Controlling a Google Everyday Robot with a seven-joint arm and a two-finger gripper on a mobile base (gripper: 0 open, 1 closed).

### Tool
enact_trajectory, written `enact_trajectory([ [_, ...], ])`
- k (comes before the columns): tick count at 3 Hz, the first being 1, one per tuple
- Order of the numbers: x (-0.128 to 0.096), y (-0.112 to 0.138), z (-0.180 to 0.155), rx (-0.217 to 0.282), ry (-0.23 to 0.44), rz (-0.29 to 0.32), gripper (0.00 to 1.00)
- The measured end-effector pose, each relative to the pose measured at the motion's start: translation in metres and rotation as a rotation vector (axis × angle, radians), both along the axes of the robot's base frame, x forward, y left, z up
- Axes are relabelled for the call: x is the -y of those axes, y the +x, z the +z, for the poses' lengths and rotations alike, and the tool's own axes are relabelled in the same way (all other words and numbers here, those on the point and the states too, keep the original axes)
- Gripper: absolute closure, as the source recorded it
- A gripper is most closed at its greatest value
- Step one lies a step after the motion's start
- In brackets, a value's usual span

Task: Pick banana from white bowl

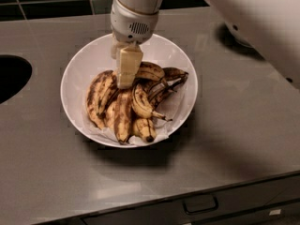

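Gripper (126, 73) low in white bowl (77, 69), on pile. Jaws' gap: cannot tell. Risk: crowding neighbours; banana (139, 103) slips, or wrong one lifted.

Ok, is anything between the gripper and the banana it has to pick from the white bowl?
Nothing visible does. The gripper is down in the white bowl at the pile, and the banana lies uncovered on top right beside it, other bananas pressed alongside.
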State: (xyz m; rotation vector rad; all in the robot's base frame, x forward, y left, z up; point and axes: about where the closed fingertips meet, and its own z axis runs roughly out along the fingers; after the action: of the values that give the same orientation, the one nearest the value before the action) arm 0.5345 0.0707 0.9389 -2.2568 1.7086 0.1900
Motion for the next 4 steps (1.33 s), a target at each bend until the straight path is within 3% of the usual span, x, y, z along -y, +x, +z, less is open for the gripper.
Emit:
enact_trajectory([
  [2,0.002,-0.003,-0.001,-0.002,0.008,0.001,0.88],
  [3,0.002,-0.003,-0.001,-0.002,0.008,0.001,1.00],
  [4,-0.002,-0.009,0.017,0.054,0.020,-0.001,1.00],
])
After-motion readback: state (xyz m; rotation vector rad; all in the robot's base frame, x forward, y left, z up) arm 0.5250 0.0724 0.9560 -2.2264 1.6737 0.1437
